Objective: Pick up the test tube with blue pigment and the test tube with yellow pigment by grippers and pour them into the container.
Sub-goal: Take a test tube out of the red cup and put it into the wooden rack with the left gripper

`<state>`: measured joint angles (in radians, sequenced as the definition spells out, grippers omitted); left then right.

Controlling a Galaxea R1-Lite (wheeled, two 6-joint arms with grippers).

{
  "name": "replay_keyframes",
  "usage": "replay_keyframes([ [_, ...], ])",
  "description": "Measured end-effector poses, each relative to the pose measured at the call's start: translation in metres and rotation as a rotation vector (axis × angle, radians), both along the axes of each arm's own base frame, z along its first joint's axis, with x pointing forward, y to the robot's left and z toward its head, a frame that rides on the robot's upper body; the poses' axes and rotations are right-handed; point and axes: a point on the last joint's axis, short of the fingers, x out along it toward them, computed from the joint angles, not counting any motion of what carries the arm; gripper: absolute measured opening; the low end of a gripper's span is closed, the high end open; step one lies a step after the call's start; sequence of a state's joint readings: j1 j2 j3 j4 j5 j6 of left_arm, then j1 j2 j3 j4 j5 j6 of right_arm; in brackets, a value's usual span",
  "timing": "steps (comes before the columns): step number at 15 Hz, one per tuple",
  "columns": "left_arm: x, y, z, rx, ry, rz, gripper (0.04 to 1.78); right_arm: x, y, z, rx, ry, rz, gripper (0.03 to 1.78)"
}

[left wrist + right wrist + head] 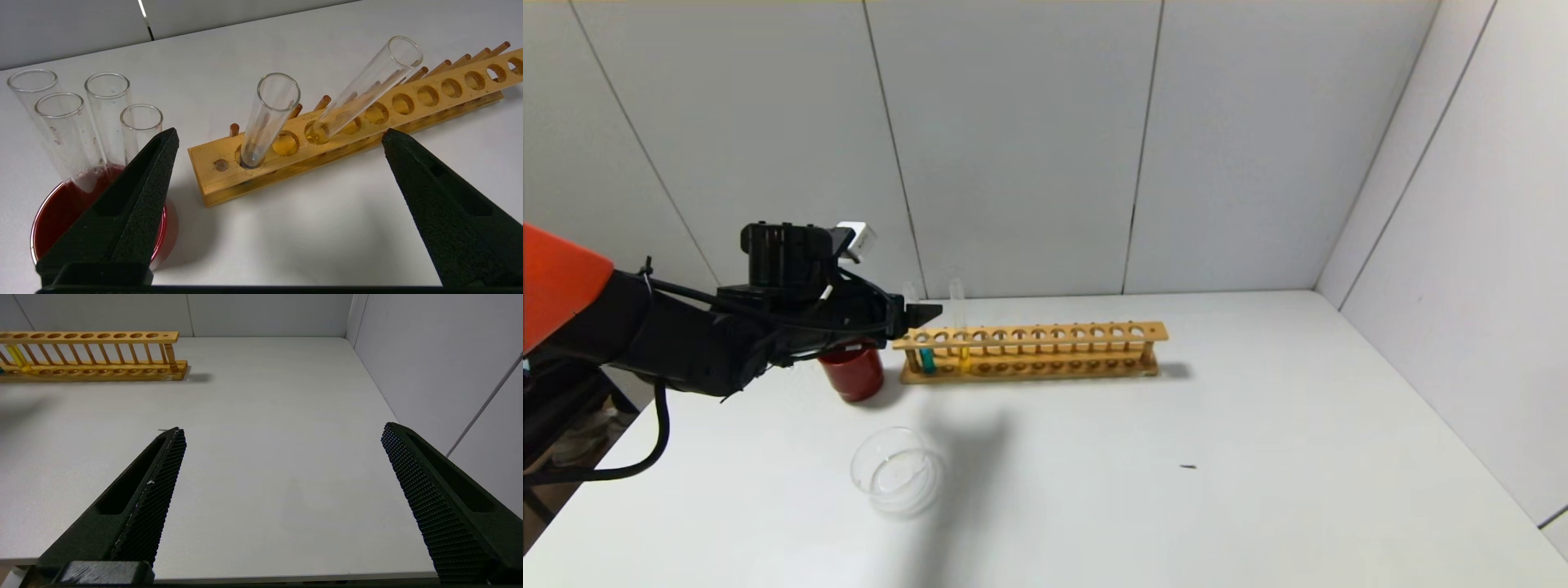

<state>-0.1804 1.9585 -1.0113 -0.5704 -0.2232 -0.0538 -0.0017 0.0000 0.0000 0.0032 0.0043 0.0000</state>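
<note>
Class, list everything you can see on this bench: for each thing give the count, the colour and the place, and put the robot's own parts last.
Rack: one, wooden, toward the back of the table, left of centre.
Blue tube: one, clear with teal-blue liquid, in the rack's left end.
Yellow tube: one, clear with yellow liquid, in the rack, just right of the blue tube.
Dish: one, clear glass, near the front, in front of the cup.
Cup: one, dark red, left of the rack.
Empty tubes: four, colourless, standing in the cup.
Table: one, white.
Left tool: one, black, open, above the rack's left end.
Right tool: one, black, open, over bare table to the right.
</note>
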Motion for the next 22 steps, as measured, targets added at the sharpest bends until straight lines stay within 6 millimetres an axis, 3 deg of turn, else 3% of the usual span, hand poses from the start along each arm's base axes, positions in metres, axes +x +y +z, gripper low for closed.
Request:
replay_keyframes([
  [10, 0.022, -0.003, -0.011, 0.005, 0.002, 0.011, 1.74, 0.000, 0.000, 0.000, 0.000, 0.000, 0.000, 1.75],
  [12, 0.026, -0.004, -0.014, 0.008, 0.003, 0.011, 1.66, 0.000, 0.000, 0.000, 0.000, 0.000, 0.000, 1.75],
  [15, 0.029, -0.005, -0.016, 0.009, 0.004, 0.010, 1.34, 0.000, 0.000, 0.000, 0.000, 0.000, 0.000, 1.75],
  [20, 0.032, -0.007, -0.016, 0.009, -0.002, 0.006, 0.46, 0.000, 0.000, 0.000, 0.000, 0.000, 0.000, 1.75],
  [22, 0.033, -0.009, -0.014, 0.012, -0.011, 0.006, 0.33, 0.000, 0.000, 0.000, 0.000, 0.000, 0.000, 1.75],
])
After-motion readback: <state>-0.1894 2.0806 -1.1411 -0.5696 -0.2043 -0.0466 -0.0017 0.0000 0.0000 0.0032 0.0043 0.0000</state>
